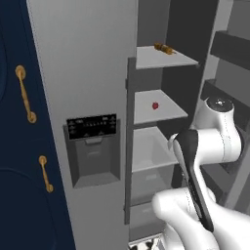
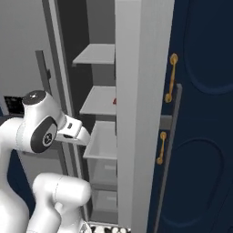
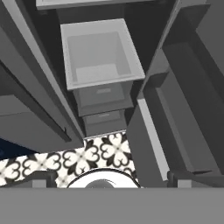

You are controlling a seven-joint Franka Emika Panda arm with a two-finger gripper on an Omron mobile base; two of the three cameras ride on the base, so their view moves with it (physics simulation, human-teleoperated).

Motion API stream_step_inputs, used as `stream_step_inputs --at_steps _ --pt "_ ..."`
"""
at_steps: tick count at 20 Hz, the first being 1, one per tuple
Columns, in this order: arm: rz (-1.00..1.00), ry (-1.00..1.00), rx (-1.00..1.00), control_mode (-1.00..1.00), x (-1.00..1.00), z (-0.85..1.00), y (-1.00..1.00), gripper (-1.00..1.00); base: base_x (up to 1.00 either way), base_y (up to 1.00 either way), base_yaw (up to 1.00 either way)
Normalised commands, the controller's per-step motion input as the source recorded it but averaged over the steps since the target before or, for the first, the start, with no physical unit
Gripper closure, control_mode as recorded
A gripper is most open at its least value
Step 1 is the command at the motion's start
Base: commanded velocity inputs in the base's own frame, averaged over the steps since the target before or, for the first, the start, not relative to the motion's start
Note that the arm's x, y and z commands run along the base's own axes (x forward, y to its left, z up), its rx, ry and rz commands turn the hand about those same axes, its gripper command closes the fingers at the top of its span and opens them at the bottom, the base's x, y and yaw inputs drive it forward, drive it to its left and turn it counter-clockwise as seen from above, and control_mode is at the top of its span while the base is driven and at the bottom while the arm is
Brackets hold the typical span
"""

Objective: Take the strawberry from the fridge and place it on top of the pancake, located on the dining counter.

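Note:
The fridge (image 1: 88,73) stands with its right door swung open, showing grey shelves. The strawberry (image 1: 155,105), a tiny red fruit, lies on the second shelf from the top; a sliver of the strawberry (image 2: 114,101) peeks out beside the open door (image 2: 141,91). My arm is folded low in front of the open compartment, its top about level with the fruit. My gripper (image 3: 114,176) is open, its fingertips (image 3: 39,177) wide apart with nothing between them, and it points down over a grey drawer (image 3: 100,54). The pancake and the dining counter are out of view.
A brown-orange skewer (image 1: 164,48) lies on the top shelf. The dark dispenser panel (image 1: 93,127) sits in the closed left door. Navy cabinets with gold handles (image 1: 24,93) flank the fridge. Door bins (image 3: 183,113) line the open door. Patterned floor tiles (image 3: 100,151) show below.

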Motion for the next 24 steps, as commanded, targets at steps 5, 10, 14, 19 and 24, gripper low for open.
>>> stream_step_inputs --at_steps 5,10,14,19,24 --pt "0.00 0.00 0.00 1.00 0.00 0.00 0.00 -1.00 0.56 0.17 -0.05" --pt "0.00 0.00 0.00 1.00 0.00 0.00 0.00 -1.00 0.52 0.03 -0.02" --pt "0.00 0.00 0.00 1.00 0.00 0.00 0.00 -1.00 0.24 0.00 0.00" --pt "0.00 0.00 0.00 1.00 0.00 0.00 0.00 -1.00 0.00 0.00 0.00" --pt "0.00 0.00 0.00 1.00 0.00 0.00 0.00 -1.00 0.00 -0.01 -0.01"
